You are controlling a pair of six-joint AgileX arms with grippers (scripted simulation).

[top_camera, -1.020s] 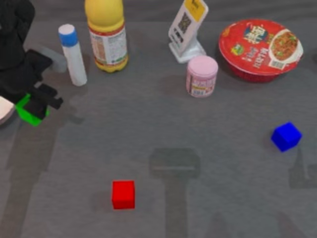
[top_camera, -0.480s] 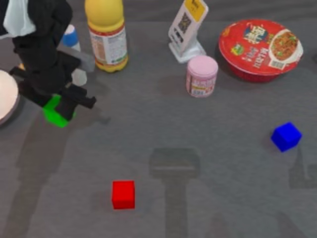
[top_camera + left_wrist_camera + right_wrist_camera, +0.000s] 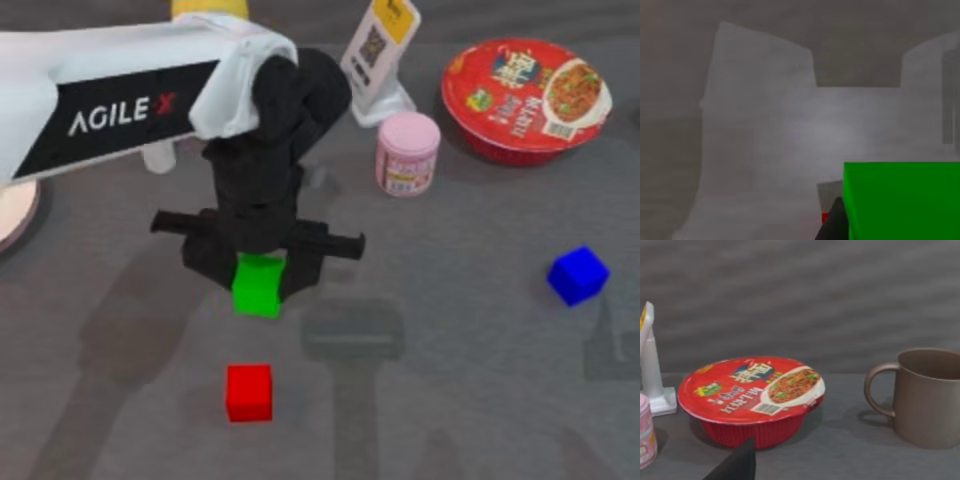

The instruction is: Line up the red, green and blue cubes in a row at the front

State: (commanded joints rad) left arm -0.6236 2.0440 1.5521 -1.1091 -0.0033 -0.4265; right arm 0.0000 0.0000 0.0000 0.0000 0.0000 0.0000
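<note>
My left gripper (image 3: 258, 278) hangs over the middle of the table, shut on the green cube (image 3: 257, 286), which fills the near corner of the left wrist view (image 3: 902, 200). The red cube (image 3: 249, 391) lies on the table just in front of it, a little to the left; only a sliver of it (image 3: 824, 217) shows in the left wrist view. The blue cube (image 3: 577, 275) rests at the right side. My right gripper (image 3: 738, 466) is outside the top view, and only a dark tip of it shows in the right wrist view.
Along the back stand a yellow bottle (image 3: 208, 8), a QR-code stand (image 3: 378, 60), a pink cup (image 3: 407, 152) and a red noodle bowl (image 3: 527, 95). A white bottle (image 3: 158, 157) shows under the left arm. A brown mug (image 3: 927, 395) stands to the right of the bowl.
My left arm has swung from the far left toward the middle and front, carrying the green cube with it to just behind the red cube. The red and blue cubes have not moved.
</note>
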